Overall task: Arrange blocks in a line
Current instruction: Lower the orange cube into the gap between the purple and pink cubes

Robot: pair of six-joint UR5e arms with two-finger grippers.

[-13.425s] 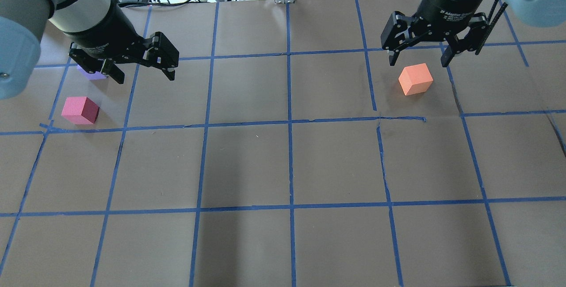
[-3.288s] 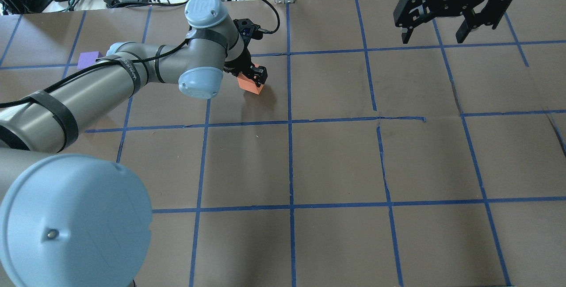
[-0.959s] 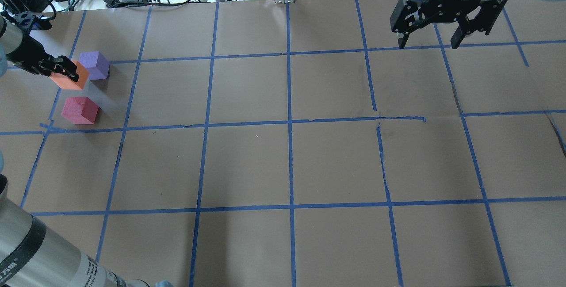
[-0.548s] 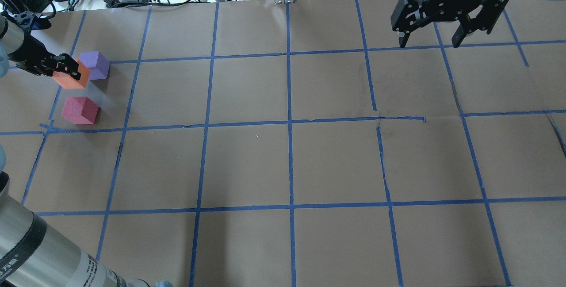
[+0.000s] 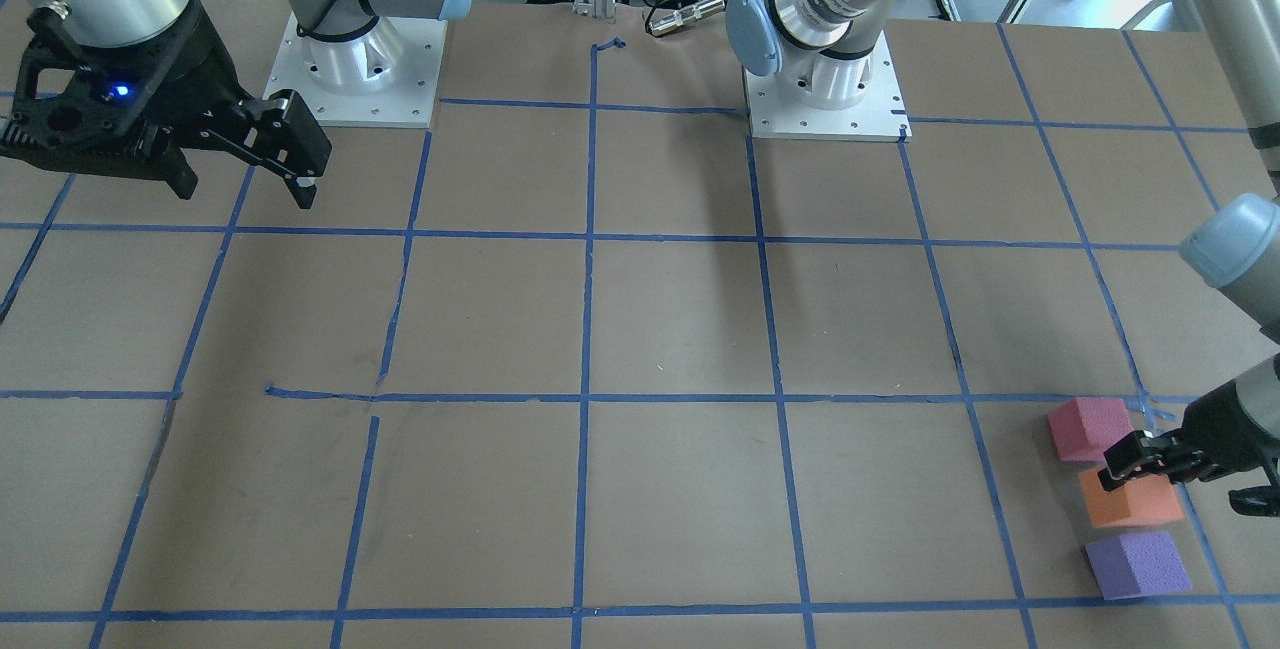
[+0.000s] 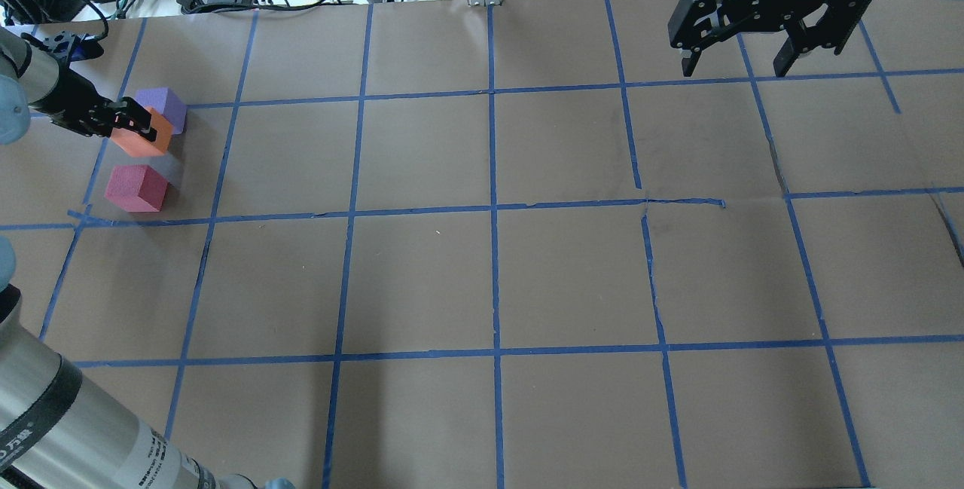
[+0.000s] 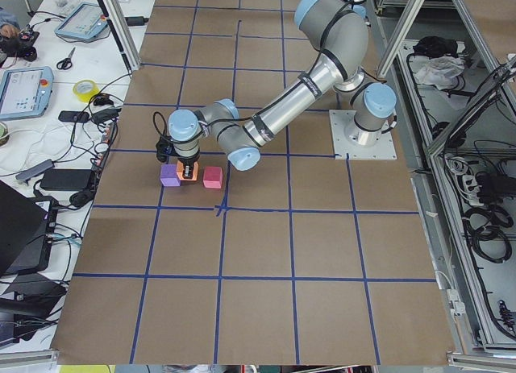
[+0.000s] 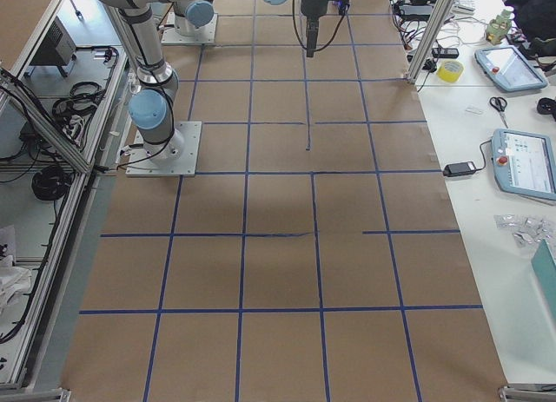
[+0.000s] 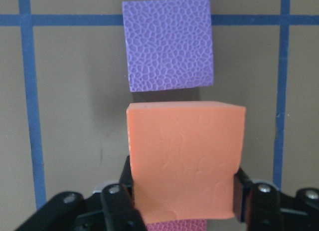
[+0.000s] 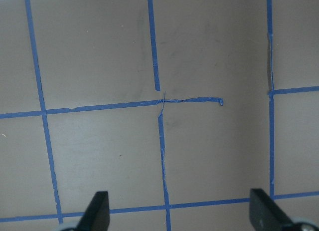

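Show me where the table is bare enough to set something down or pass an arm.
Nearly the whole table is bare: every taped square across the middle, the near side and under the open right gripper. Crowded only at the far left, where the purple block, the orange block in the left gripper and the pinkish-red block sit close in a row.

My left arm (image 7: 278, 111), grey tube with pale blue joint caps, stretches far out, wrist bent so that its black two-finger tool (image 9: 184, 191) points down. Its fingers (image 9: 124, 196) are clamped on opposite sides of a small orange foam cube (image 9: 185, 151). My right arm (image 8: 143, 37) holds its black tool (image 6: 733, 67) above the brown surface (image 6: 489, 278), pointing down, fingers spread wide apart.
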